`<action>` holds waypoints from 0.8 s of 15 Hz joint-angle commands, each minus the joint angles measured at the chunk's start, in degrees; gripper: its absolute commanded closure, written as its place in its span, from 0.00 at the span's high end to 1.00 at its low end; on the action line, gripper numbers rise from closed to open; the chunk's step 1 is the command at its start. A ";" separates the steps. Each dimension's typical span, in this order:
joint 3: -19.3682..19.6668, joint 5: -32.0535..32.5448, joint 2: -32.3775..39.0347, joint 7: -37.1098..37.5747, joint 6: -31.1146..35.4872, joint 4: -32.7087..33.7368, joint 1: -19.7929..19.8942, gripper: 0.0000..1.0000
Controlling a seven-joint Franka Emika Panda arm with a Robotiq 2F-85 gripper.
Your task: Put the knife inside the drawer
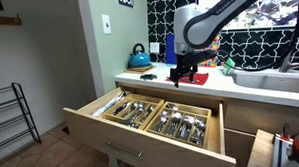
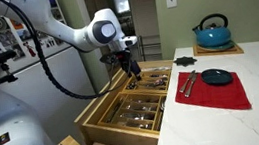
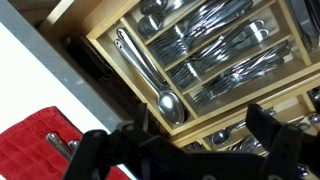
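The wide light-wood drawer [image 1: 99,128] stands pulled open under the counter, with divider trays full of silver cutlery; it also shows in an exterior view [image 2: 116,135] and in the wrist view [image 3: 243,94]. My gripper [image 1: 186,74] hangs over the drawer's back edge beside the counter, as an exterior view [image 2: 129,66] also shows. In the wrist view its fingers [image 3: 185,142] are spread apart with nothing between them. Silver utensils [image 2: 185,83] lie on a red mat [image 2: 223,95] on the counter; two show in the wrist view [image 3: 58,146]. I cannot tell which is the knife.
A blue kettle [image 1: 139,60] [image 2: 212,34] and a dark plate [image 2: 216,76] sit on the counter. A sink [image 1: 274,79] is at one end. A narrow wooden pull-out unit [image 1: 262,150] stands beside the drawer. A fridge [image 2: 23,66] and a wire rack [image 1: 11,118] stand nearby.
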State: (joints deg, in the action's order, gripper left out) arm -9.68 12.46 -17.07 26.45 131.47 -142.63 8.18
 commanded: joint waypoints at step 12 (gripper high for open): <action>13.22 -4.25 2.77 -25.69 -3.60 8.56 -1.20 1.00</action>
State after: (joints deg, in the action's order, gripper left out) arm 1.23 8.82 -16.70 6.16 129.87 -137.25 7.45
